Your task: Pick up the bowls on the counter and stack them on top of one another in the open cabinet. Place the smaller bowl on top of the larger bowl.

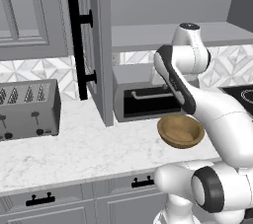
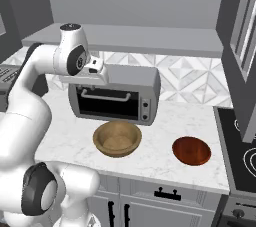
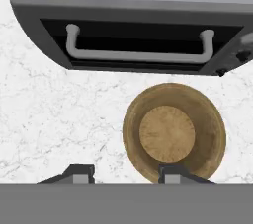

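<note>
Larger bowl: the wide, shallow, light tan wooden bowl with a thick rim [image 2: 117,138] sits upright on the white marble-look surface [image 2: 65,138], just in front of the grey toaster oven [image 2: 116,93], mouth facing straight up.
Long axis: none to speak of; it is round, so no side favours a grasp over another.
Smaller bowl: the small, glossy reddish-brown bowl [image 2: 191,150] stands upright to the right of the tan one, apart from it, near the front edge.
End effector: the end effector [image 3: 126,172] hovers above the surface, its fingers spread part way with nothing between them; the right fingertip [image 3: 178,172] lines up over the tan bowl's near rim, the left one over bare marble.
Open cabinet: the grey wall cabinet with its plain shelf [image 1: 163,35] lies up and behind, its door with the long black bar handle [image 1: 78,45] swung out to the left.
Risk, grip: a thick, sloping rim may squirt out of a partial pinch, tipping the bowl.
Risk, oven: the oven sits close behind, so a descent drifting far could knock its handle.
Risk, lift: the shelf's front edge and open door could catch the bowl on the way up.
</note>
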Robot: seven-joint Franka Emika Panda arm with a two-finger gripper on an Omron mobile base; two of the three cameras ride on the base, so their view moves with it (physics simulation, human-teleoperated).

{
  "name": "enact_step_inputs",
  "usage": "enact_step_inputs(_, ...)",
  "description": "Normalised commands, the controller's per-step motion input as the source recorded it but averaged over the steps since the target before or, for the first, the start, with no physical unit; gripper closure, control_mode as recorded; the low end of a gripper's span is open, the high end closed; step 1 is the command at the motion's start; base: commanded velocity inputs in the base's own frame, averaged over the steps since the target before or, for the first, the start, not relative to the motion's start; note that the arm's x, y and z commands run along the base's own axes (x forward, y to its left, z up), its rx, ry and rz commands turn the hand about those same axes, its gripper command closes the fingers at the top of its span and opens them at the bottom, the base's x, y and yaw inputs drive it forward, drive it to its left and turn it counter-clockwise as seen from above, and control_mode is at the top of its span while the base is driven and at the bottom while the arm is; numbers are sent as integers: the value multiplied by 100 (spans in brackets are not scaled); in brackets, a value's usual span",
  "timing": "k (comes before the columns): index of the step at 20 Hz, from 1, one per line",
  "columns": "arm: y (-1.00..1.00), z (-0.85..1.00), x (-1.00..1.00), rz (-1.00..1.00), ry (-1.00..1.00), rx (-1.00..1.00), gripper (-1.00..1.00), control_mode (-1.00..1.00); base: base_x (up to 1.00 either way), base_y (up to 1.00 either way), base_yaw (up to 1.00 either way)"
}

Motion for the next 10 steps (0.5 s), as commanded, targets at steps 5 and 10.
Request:
enact_step_inputs(5,-62,-4,-9,-1,0,11,-100,-100,0,0,0)
enact_step_inputs(10,-100,-12,-21,-19,0,18,-100,-100,0,0,0)
